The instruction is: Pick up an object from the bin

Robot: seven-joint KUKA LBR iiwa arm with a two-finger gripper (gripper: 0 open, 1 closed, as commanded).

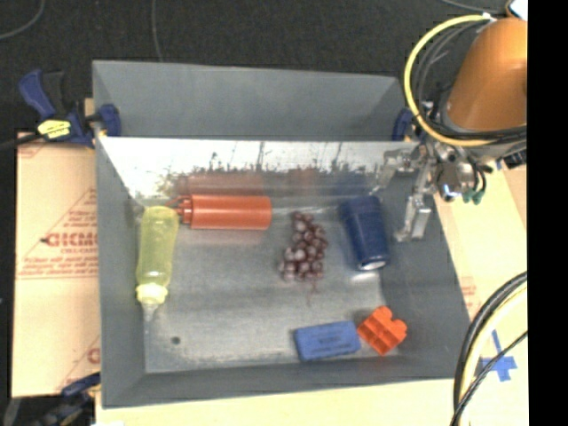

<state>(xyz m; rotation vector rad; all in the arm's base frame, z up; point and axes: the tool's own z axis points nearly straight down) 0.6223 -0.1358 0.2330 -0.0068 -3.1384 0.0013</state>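
Since the dark blue cylindrical can (pixel 366 232) lying at about 2 o'clock in the grey metal bin (pixel 231 309) is the nearest thing, I'd guess that's the pick. The robot's gripper (pixel 415 213) hangs just beside it at its 3 o'clock with nothing visibly in it, and I honestly can't tell how wide it's open. I'd centre over the can and close across its round body, not lengthwise. A bunch of dark purple grapes (pixel 303 247) sits near at its 9 o'clock, so stay clear.

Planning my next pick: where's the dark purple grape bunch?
Mid-bin in the camera view: the dark purple grape bunch lies between the orange cylindrical bottle, upper left, and the dark blue can, right.
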